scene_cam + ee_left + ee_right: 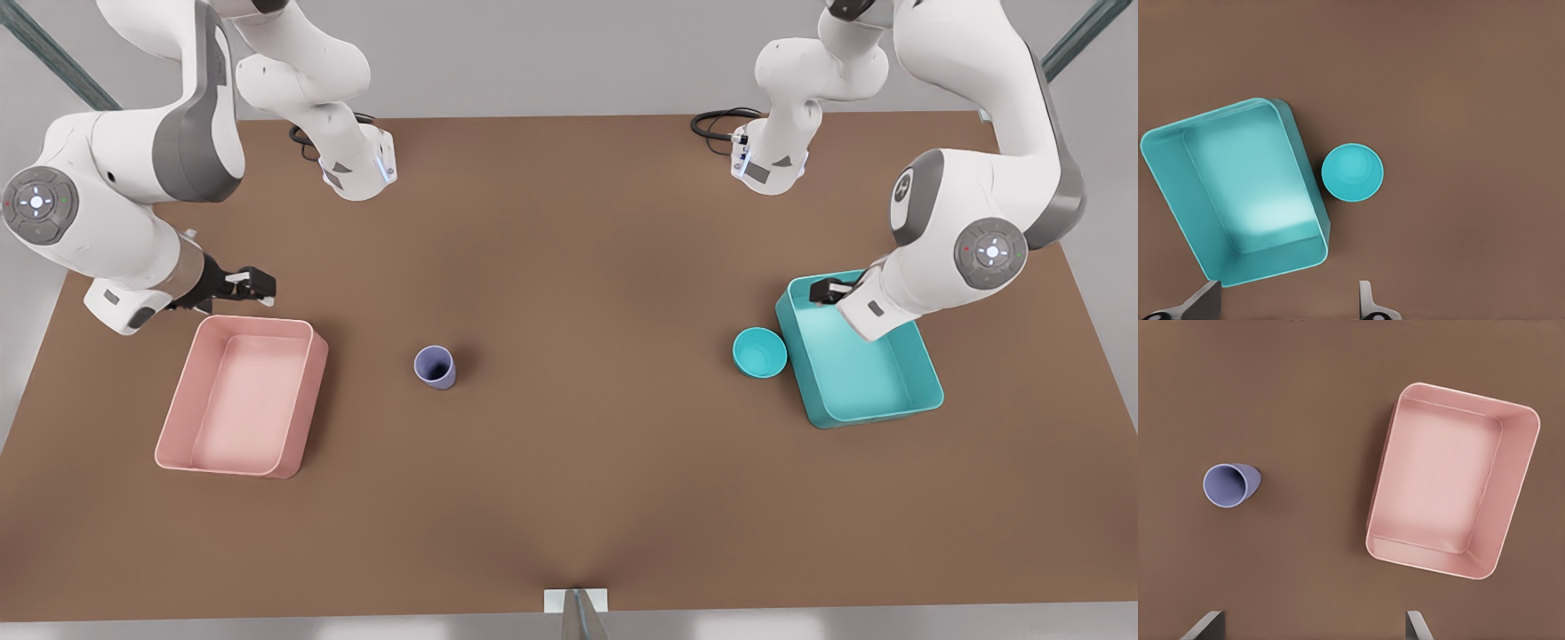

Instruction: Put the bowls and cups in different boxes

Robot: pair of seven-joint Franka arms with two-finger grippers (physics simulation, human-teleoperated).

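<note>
On the table (569, 498), the bowl (759, 352) and cup (435, 366) sit unboxed beside seemingly empty boxes, while the left gripper (829, 291) and right gripper (252, 283) hover open, holding nothing.

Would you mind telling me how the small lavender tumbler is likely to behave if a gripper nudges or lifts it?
The small lavender tumbler stands upright, taller than wide and narrowing downward, so a high sideways nudge would probably tip it. Being round, it might then roll across the brown table. It looks rigid and smooth, with no handle, so the fingers may slip unless they close squarely on it.
</note>
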